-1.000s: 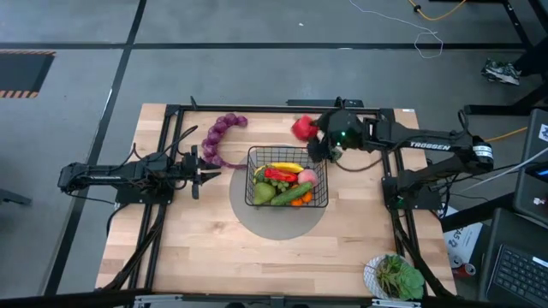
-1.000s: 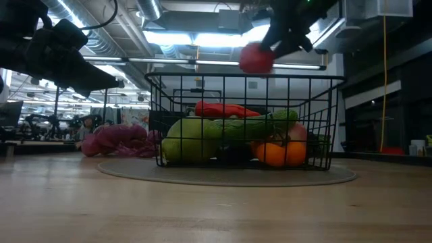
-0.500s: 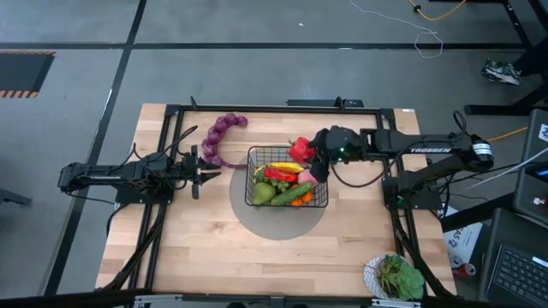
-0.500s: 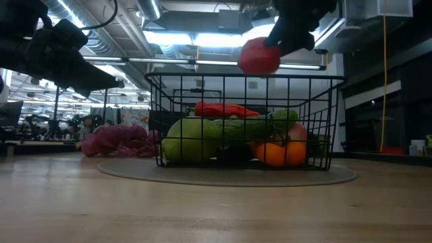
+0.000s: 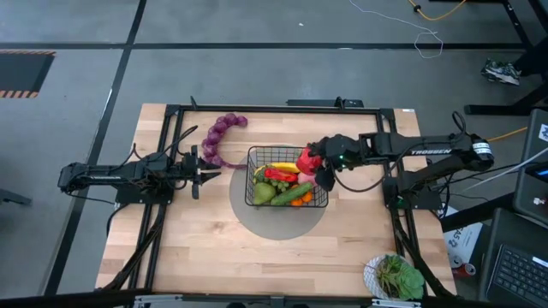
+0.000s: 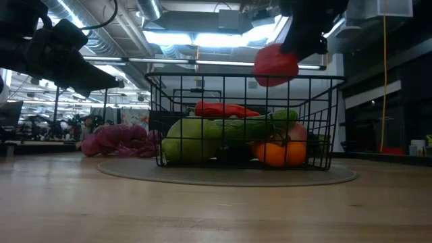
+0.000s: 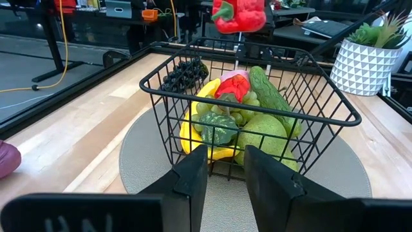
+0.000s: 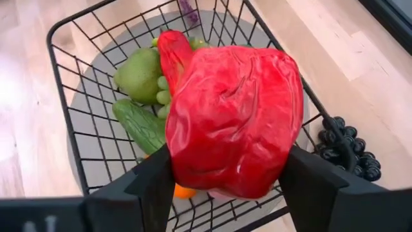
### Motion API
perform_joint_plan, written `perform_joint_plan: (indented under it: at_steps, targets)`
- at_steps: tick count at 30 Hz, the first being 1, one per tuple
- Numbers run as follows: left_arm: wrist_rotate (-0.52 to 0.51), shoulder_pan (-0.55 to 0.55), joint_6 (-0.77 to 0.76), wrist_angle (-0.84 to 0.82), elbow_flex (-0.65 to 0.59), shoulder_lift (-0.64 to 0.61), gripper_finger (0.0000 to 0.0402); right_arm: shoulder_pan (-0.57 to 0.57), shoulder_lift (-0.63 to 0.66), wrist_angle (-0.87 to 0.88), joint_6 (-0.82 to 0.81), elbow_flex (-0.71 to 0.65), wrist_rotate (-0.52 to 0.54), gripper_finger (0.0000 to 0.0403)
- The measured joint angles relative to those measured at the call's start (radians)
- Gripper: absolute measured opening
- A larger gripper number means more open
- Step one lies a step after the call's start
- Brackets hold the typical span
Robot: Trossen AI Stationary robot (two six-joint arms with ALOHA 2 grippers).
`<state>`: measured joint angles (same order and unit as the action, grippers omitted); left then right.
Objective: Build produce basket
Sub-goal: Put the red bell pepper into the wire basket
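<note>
Item: small square black wire-grid basket [image 5: 287, 190], standing on a round grey mat [image 5: 278, 224] at the middle of the light wooden table [image 5: 197, 248].

Contents: green pear [image 6: 189, 140], green cucumber [image 6: 260, 126], orange fruit [image 6: 280, 154], yellow banana [image 7: 193, 132], long red pepper [image 6: 226, 109].

Held above the basket's right rim: glossy red bell pepper [image 8: 233, 119], pinched between the fingers of the right gripper [image 8: 228, 180].

Outside: string of purple onions [image 5: 219, 137] on the table behind and left of the basket.

Left gripper [image 5: 199, 171]: low, just left of the basket, fingers [image 7: 193, 177] slightly parted, holding nothing.

Front right corner: leafy green plant in a white bowl [image 5: 394, 277].
</note>
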<state>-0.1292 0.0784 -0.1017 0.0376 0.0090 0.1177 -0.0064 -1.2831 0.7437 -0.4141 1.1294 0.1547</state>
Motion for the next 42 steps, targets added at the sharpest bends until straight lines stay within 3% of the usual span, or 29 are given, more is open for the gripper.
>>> perform_joint_plan:
  at_steps: [14, 25, 37, 42]
  targets:
    - [0.0, 0.0, 0.0, 0.0, 0.0, 0.0, 0.0096, 0.004, 0.0, -0.001, -0.001, 0.0, -0.001, 0.0247]
    - [0.0, 0.0, 0.0, 0.0, 0.0, 0.0, 0.0096, 0.004, 0.0, -0.022, -0.001, 0.0, -0.061, 0.0248]
    - [0.0, 0.0, 0.0, 0.0, 0.0, 0.0, 0.0096, 0.003, 0.0, -0.022, 0.034, 0.0, -0.032, 0.0249]
    - [0.0, 0.0, 0.0, 0.0, 0.0, 0.0, 0.0096, 0.003, 0.0, -0.022, 0.108, 0.0, -0.008, 0.027]
